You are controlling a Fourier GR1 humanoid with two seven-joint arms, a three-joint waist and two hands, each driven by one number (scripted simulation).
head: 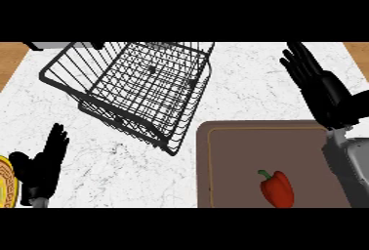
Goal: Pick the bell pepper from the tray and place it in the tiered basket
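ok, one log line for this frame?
red bell pepper: on brown rectangular tray | black wire tiered basket: no pepper inside | right hand: open, by tray's far-right corner | left hand: open, resting lower left

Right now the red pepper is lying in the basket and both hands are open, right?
Not quite. The head view shows the red pepper lying on the tray, not in the basket. The rest is right: the left hand and the right hand are both open.
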